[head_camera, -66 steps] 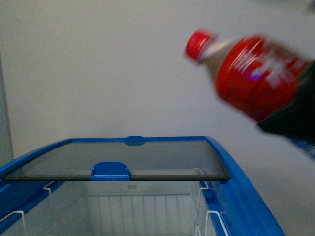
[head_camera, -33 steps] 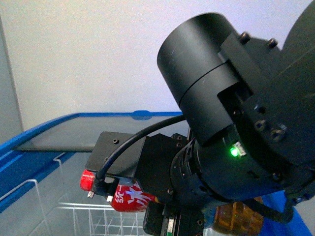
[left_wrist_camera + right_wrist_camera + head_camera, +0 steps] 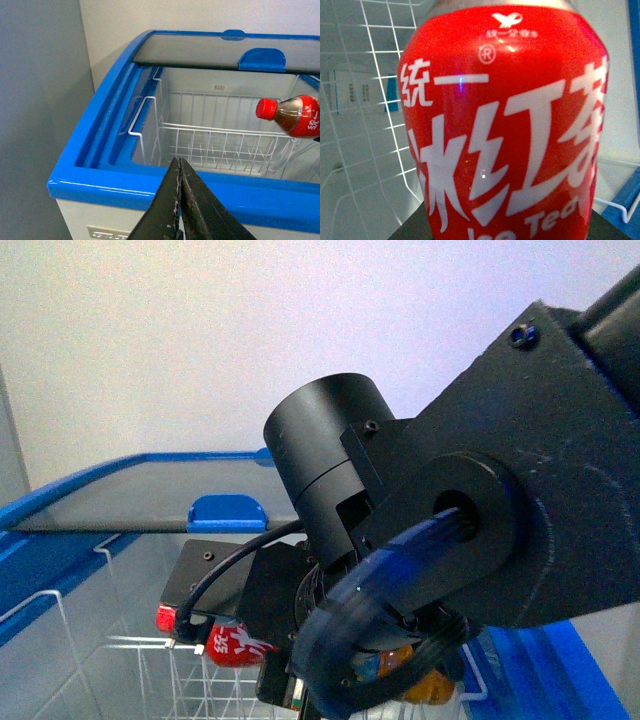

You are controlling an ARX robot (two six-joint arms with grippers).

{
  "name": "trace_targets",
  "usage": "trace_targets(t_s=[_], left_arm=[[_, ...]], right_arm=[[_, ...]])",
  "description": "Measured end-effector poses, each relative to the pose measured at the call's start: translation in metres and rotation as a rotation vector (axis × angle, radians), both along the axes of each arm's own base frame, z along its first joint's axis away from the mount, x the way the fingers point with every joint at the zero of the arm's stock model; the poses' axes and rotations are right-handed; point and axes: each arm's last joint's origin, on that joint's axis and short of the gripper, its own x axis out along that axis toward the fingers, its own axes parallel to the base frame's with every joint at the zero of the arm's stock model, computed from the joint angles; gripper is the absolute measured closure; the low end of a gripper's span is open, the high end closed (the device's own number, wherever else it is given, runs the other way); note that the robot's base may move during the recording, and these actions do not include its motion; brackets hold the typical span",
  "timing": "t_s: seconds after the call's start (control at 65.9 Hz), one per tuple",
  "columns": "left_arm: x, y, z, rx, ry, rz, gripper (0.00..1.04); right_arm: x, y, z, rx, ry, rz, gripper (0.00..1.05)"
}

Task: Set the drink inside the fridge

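Right arm [image 3: 470, 530] fills the centre and right of the front view. Under it, the right gripper [image 3: 285, 665] carries the drink [image 3: 232, 646] sideways, with the red cap toward the lower left of the frame. We can't see the fingers themselves. The bottle hangs in the air and its label fills the right wrist view, so we judge the gripper is most likely clamped on the label section.

In the left wrist view the drink sits at the right edge, inside the open mouth of the fridge [image 3: 102, 145]. It is above the wire basket [image 3: 220, 145] and not touching it. The glass lid [image 3: 195, 49] is slid to the far end at the top of the frame, so the opening is free. Left gripper [image 3: 178, 167] sits at bottom centre with its fingers pressed together and holding nothing, outside the near blue rim.

Step in hand: lower the drink and let it go.
- We go straight down, because the cap points toward the basket's far-left wires.
- We keep the bottle level and clear of the lid edge and the basket rim.
- We open the fingers only when the bottle rests on the basket floor, as it may roll on its side.
- We then lift straight out without hooking a wire.
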Motion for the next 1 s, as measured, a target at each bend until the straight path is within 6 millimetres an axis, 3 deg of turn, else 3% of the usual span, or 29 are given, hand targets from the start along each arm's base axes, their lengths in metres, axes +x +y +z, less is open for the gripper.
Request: trace_targets(t_s=[0.319, 0.531, 0.713, 1.001], left_arm=[[0.0, 0.0, 0.0, 0.0, 0.0, 0.0, 1.02], [0.0, 0.0, 0.0, 0.0, 0.0, 0.0, 1.02], [0.0, 0.0, 0.0, 0.0, 0.0, 0.0, 1.02], [0.0, 0.0, 0.0, 0.0, 0.0, 0.0, 1.02]], right_arm=[[0.019, 0.004, -0.016, 0.004, -0.02, -0.036, 0.68], [0.026, 0.02, -0.063, -0.029, -0.037, -0.035, 0.68], [0.021, 0.035, -0.082, -0.024, -0.045, -0.022, 0.68], [0.019, 0.034, -0.076, -0.001, -0.045, -0.007, 0.26]])
